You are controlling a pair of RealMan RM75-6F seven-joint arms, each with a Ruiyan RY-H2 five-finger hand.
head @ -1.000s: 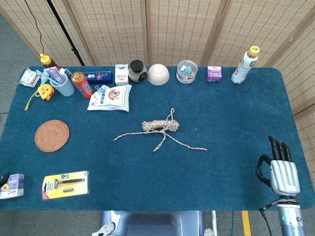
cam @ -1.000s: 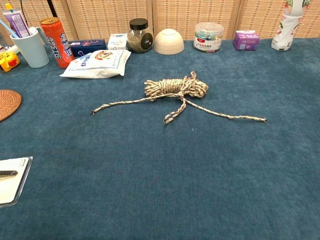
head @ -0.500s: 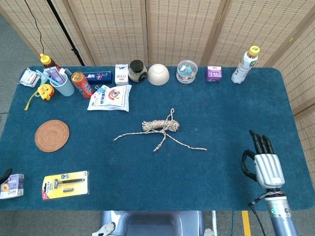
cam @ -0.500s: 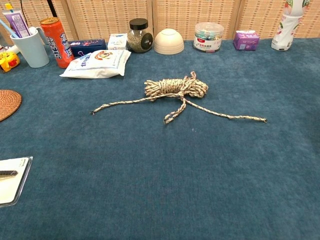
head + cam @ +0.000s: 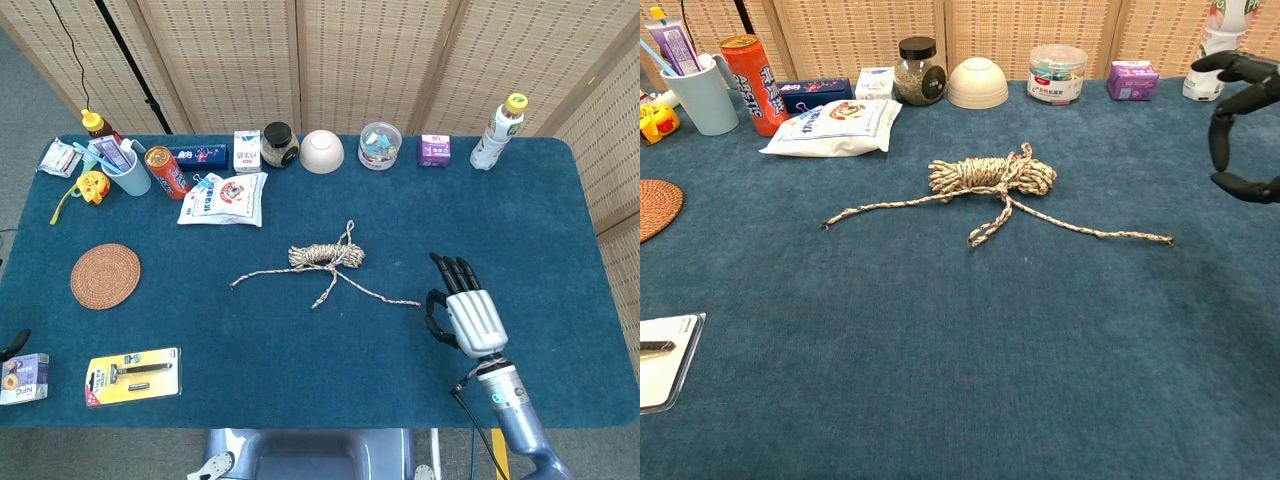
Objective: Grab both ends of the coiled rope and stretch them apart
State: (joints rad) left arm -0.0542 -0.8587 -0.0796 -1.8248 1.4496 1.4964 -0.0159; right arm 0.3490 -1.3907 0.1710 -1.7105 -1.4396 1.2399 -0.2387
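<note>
Rope (image 5: 327, 256) lies bundled, speckled beige, two loose ends splayed.

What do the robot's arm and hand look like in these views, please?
The right hand has a ribbed silver-white back and black fingers. Its wrist is silver-grey with a small green light, and a thin black cable runs beside it. The left hand barely shows.

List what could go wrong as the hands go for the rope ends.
The rope ends lie thin and flat on the blue table, so the right hand, open and close to the right end, may miss or nudge it away. The ends come out of a bow on the coil's near side, so pulling could tighten a knot. The left hand is barely visible; its reach to the left end is unconfirmed.
</note>
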